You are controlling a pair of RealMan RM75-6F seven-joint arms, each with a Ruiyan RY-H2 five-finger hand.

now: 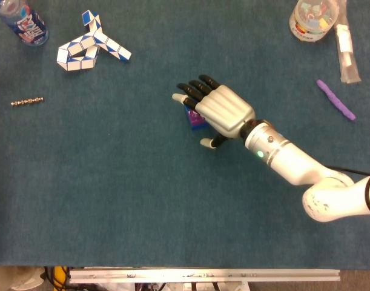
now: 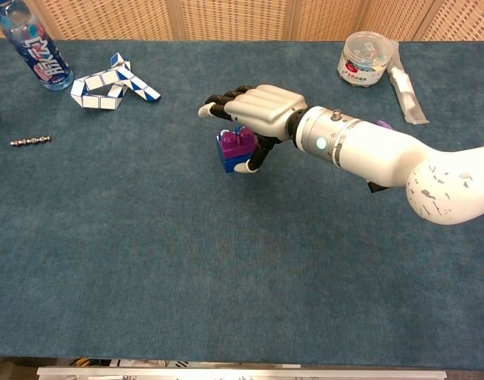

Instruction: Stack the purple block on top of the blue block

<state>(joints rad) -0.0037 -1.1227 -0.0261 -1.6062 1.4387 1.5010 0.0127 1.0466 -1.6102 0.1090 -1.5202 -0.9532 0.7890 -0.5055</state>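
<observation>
The right hand (image 1: 218, 109) is hovering palm-down over mid-table, hiding most of the stack from the head view. The chest view is showing the purple block (image 2: 236, 142) sitting on the blue block (image 2: 228, 162), at the hand's seven o'clock, fingers spread and thumb in front of the stack.

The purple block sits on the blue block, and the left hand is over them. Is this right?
Not quite: it is the right hand, not the left, as the chest view shows. The purple block does sit on the blue block, under that hand.
</observation>
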